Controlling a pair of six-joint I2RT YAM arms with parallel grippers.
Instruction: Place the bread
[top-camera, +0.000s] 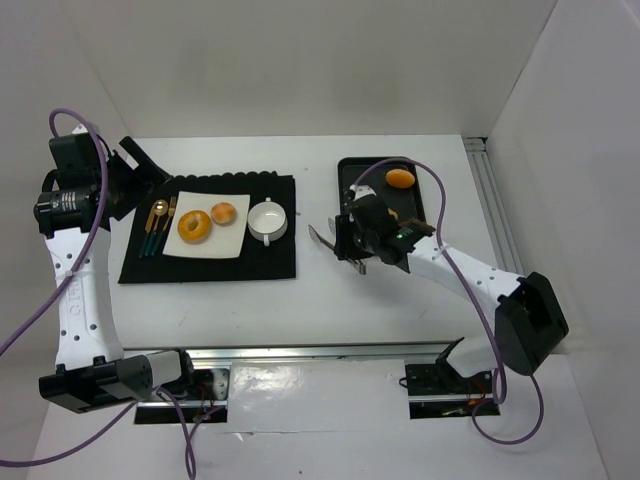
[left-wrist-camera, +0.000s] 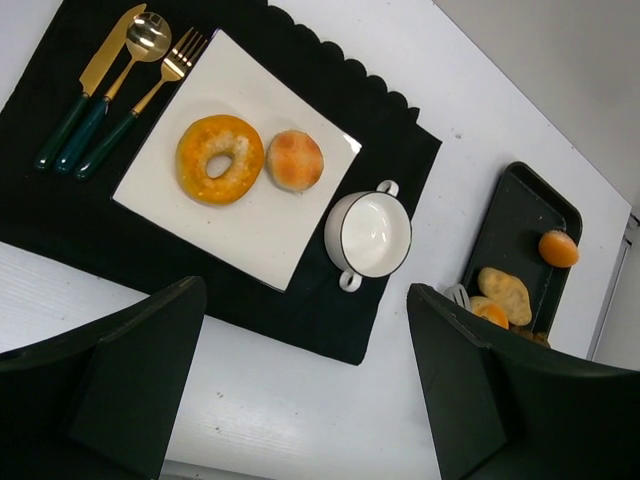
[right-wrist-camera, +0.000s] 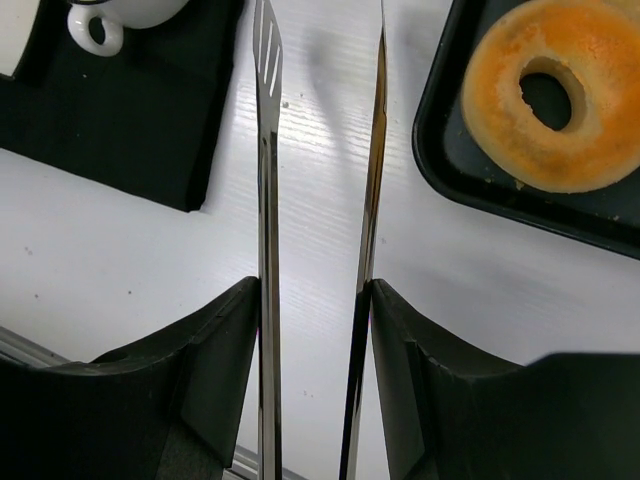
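On the white plate (top-camera: 215, 244) lie a glazed ring bread (top-camera: 194, 225) and a small round bun (top-camera: 223, 212); the left wrist view shows the ring (left-wrist-camera: 219, 158) and bun (left-wrist-camera: 294, 159) too. More bread sits in the black tray (top-camera: 365, 170): an orange bun (top-camera: 400, 178) and a ring bread (right-wrist-camera: 555, 95). My right gripper (top-camera: 352, 240) is shut on metal tongs (right-wrist-camera: 265, 200), which point left over bare table between tray and placemat, with nothing between their blades. My left gripper (left-wrist-camera: 302, 295) hangs open and empty at the far left.
A black placemat (top-camera: 270, 262) carries the plate, a white two-handled bowl (top-camera: 267, 218) and gold cutlery (top-camera: 157, 225). Walls enclose the table at the back and right. A metal rail (top-camera: 300, 352) runs along the near edge.
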